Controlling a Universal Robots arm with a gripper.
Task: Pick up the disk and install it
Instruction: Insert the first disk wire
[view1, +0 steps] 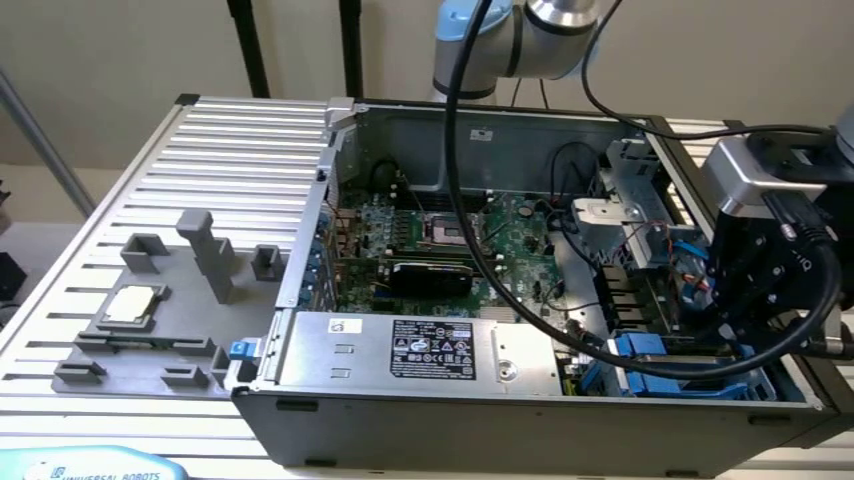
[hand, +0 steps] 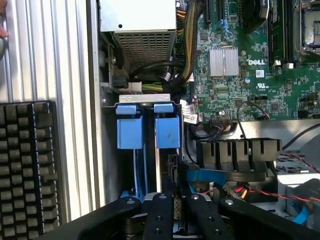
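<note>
The disk (hand: 167, 132) stands on edge in the drive bay at the case's front corner, its bright blue carrier end facing the wrist camera. My gripper (hand: 175, 220) sits over its near end, the two black fingers (hand: 160, 215) drawn close together on the thin edge between them. In the exterior view the black gripper (view1: 731, 335) hangs low inside the case at the exterior view's right, just above the blue carriers (view1: 654, 347). The disk's label is hidden.
A second blue carrier (hand: 130, 132) sits in the slot beside the disk. A grey power supply box (view1: 414, 350) and the green motherboard (view1: 427, 240) fill the case. A processor chip (view1: 134, 303) lies on the grey fixture. A keyboard (hand: 25, 165) lies outside the case wall.
</note>
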